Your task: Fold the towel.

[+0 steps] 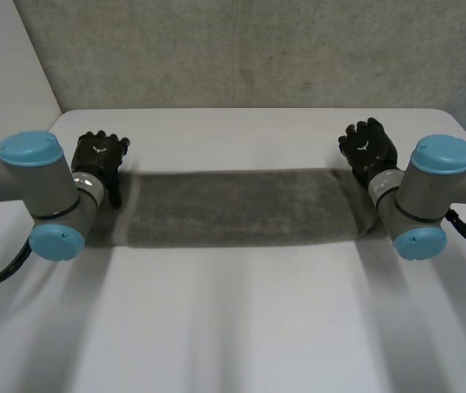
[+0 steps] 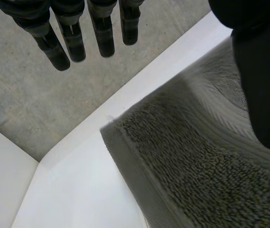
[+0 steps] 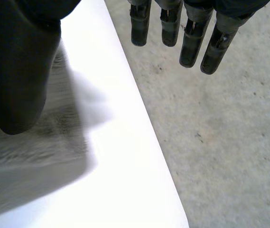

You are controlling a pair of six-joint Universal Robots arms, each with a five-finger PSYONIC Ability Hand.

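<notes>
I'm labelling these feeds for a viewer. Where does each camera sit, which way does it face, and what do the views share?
Head view: between and behind the arms, looking down at the white table and the grey towel; both arms, left hand and right hand show.
Left wrist view: on the left wrist, looking along the palm at the towel's end; straight fingers and thumb show.
Right wrist view: on the right wrist, facing the towel's other end; straight fingers and thumb show.
Shared: towel and table in all three.
</notes>
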